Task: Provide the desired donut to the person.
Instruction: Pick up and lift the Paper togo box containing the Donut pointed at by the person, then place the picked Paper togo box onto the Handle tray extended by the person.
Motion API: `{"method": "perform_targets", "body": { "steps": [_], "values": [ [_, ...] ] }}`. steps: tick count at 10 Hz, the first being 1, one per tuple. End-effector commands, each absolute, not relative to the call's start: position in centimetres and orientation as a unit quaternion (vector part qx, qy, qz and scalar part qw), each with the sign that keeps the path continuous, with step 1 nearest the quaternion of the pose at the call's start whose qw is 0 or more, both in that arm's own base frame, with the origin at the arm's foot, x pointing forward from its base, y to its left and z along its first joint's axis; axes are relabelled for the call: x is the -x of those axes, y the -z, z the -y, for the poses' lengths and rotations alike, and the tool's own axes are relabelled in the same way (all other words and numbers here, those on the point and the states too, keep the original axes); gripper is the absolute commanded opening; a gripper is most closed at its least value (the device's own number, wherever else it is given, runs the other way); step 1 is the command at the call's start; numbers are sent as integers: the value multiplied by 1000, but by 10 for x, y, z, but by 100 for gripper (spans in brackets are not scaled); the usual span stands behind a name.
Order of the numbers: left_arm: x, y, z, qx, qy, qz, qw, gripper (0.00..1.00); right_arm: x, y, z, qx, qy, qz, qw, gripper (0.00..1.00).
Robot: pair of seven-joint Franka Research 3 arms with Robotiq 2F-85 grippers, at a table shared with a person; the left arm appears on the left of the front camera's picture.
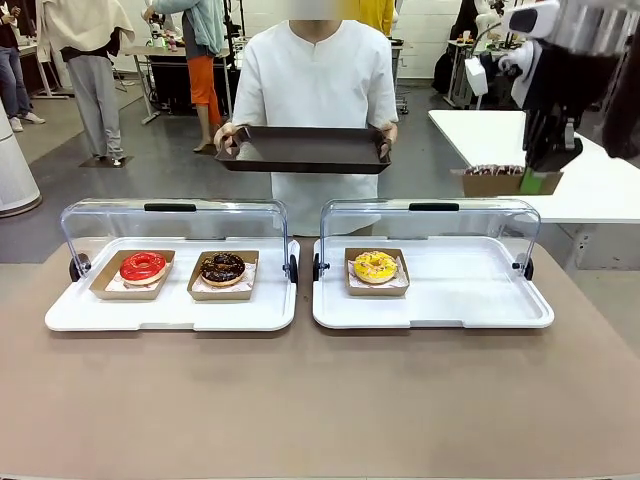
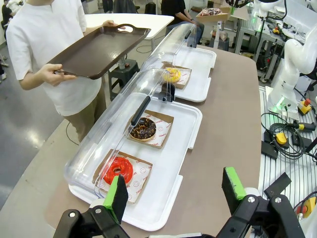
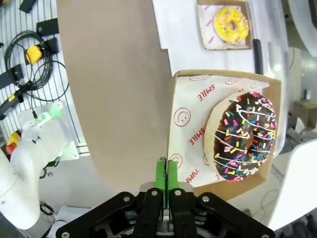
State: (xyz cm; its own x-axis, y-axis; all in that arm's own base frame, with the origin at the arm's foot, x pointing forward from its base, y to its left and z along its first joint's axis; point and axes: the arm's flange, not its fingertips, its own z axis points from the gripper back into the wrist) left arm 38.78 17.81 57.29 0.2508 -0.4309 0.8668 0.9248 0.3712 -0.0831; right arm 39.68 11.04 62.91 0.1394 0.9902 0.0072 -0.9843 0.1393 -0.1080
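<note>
My right gripper [image 3: 167, 174] is shut on the edge of a cardboard tray [image 3: 183, 89] that carries a chocolate donut with coloured sprinkles [image 3: 245, 136]. In the front view that gripper [image 1: 541, 181] holds the tray [image 1: 500, 182] high at the right, above the white side table. The person [image 1: 315, 75] in a white shirt stands at the far side and holds out a dark brown serving tray [image 1: 303, 150] with both hands. My left gripper [image 2: 176, 191] is open and holds nothing; it hangs off beyond the left end of the white tray with the red donut [image 2: 118, 170].
Two white display trays [image 1: 170, 312] [image 1: 460, 300] with raised clear lids stand on the brown table. The left one holds the red donut [image 1: 143, 266] and a chocolate donut [image 1: 222, 267]; the right one holds a yellow donut [image 1: 375, 266]. Bystanders stand far back left.
</note>
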Motion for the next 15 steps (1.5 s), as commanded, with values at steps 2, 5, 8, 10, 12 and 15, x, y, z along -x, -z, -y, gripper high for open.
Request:
{"method": "perform_targets", "body": {
  "steps": [2, 5, 8, 10, 12, 15],
  "values": [
    [-387, -574, -178, 313, 467, 397, 726, 100, -424, -622, -107, 31, -673, 15, 739, 0],
    [-387, -574, -178, 313, 467, 397, 726, 100, -406, -631, -111, 35, -655, 35, 754, 0],
    [-387, -574, -178, 313, 467, 397, 726, 100, -406, -631, -111, 35, -655, 35, 754, 0],
    [-387, -574, -178, 313, 467, 397, 726, 100, -406, -631, -111, 35, -655, 35, 754, 0],
    [-387, -574, -178, 313, 467, 397, 726, 100, -406, -631, -111, 35, -655, 35, 754, 0],
    [-387, -574, -178, 313, 467, 397, 726, 100, -406, -631, -111, 35, -655, 35, 754, 0]
  ]
}}
